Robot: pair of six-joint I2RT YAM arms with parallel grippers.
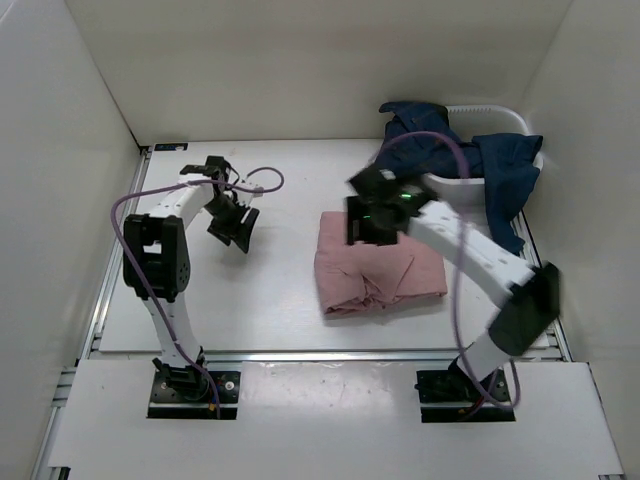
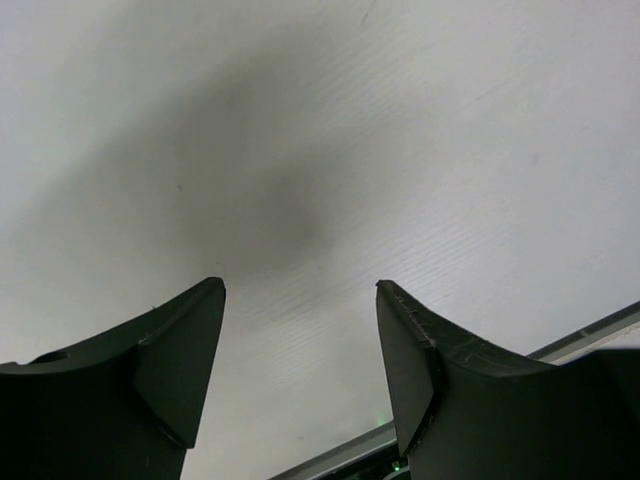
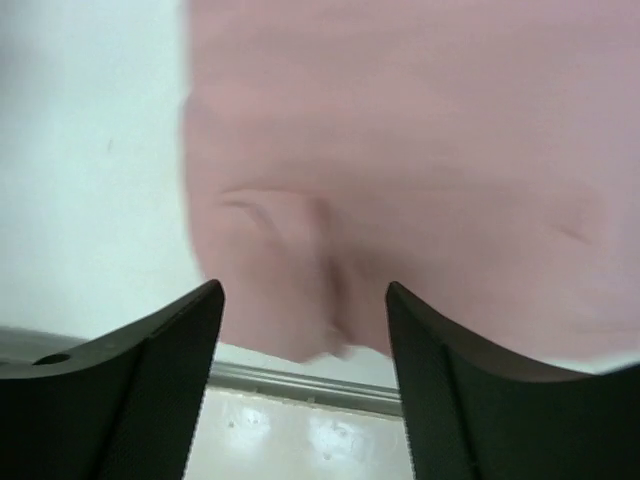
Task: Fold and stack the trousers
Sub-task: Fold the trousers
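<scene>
Two pairs of trousers on one white table [image 1: 270, 300], walled on three sides. At the far right corner, a white tub [image 1: 495, 106], with dark blue jeans [image 1: 500, 175] heaped in it and draped over its near rim, one leg hanging down the front. Apart from those, near the table's middle, the dusty-pink trousers [image 1: 375, 272], folded into a rough rectangle, wrinkled along the near edge, lying flat. Over the far edge of that pink bundle, the right gripper [image 1: 370, 225], fingers spread wide, gripping nothing; blurred pink cloth beneath them in the wrist view. Off to the left, above bare table, the left gripper [image 1: 236, 228], likewise spread wide and empty.
</scene>
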